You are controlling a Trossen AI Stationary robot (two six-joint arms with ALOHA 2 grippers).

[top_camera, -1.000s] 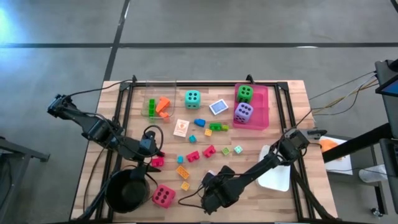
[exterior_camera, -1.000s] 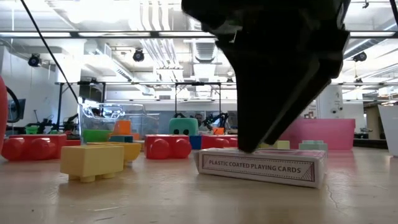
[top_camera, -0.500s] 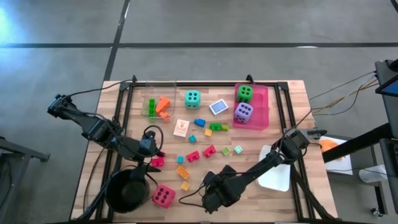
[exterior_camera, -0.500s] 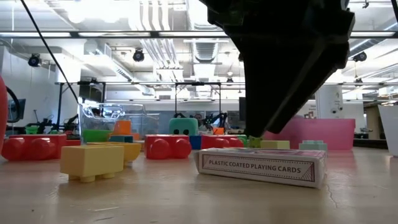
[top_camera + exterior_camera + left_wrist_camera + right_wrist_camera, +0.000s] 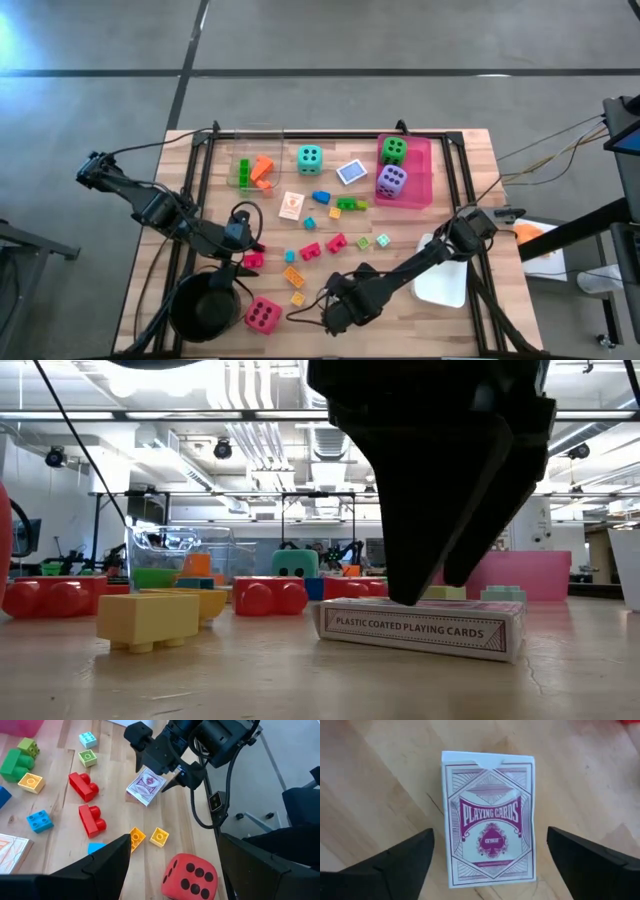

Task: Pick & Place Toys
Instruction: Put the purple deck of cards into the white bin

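A red-and-white playing-card box [image 5: 487, 817] lies flat on the wood near the table's near edge, also seen in the low view [image 5: 420, 630]. My right gripper [image 5: 490, 840] points down over it, open, one finger on each long side, with wood showing between fingers and box. My left gripper [image 5: 170, 870] hovers open and empty at the left [image 5: 245, 240], by the pink-red die [image 5: 262, 315]. The teal die [image 5: 309, 157] rests on the table at the far side. The green die [image 5: 393, 150] and purple die [image 5: 391, 181] sit in the pink tray [image 5: 425, 170].
A round black pot [image 5: 205, 305] stands near left, a white tray [image 5: 445, 285] near right, and a clear tray [image 5: 245, 150] with green and orange blocks far left. Several small blocks [image 5: 310, 250] and card boxes [image 5: 291, 205] lie mid-table.
My right gripper has opened above the card box, its fingers now standing apart on either side of it; it stays in place over the box. The box lies where it was.
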